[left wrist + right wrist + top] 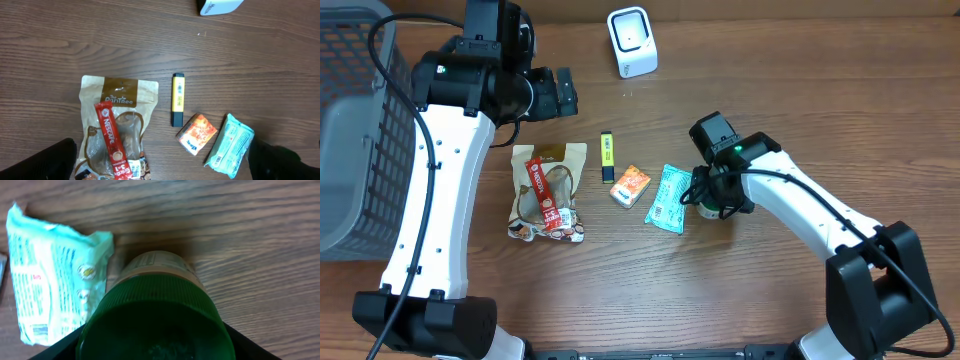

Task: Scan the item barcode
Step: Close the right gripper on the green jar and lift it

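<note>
A bottle with a dark green ribbed cap (155, 305) stands on the wooden table just right of a teal packet (50, 295). My right gripper (155, 347) is down over the bottle, one black finger on each side of the cap. The cap hides whether the pads touch it. From overhead the bottle (708, 209) shows only partly under the right gripper (715, 195). My left gripper (560, 93) hovers high at the back left, open and empty, its fingers (50, 160) at the frame's edges. The white scanner (632, 42) stands at the table's far edge.
A brown snack bag (548, 192) with a red Nescafe stick (112, 140) on it lies left of centre. A yellow highlighter (607, 156), an orange packet (630, 185) and the teal packet (667, 199) lie in the middle. A grey basket (350, 130) fills the left edge.
</note>
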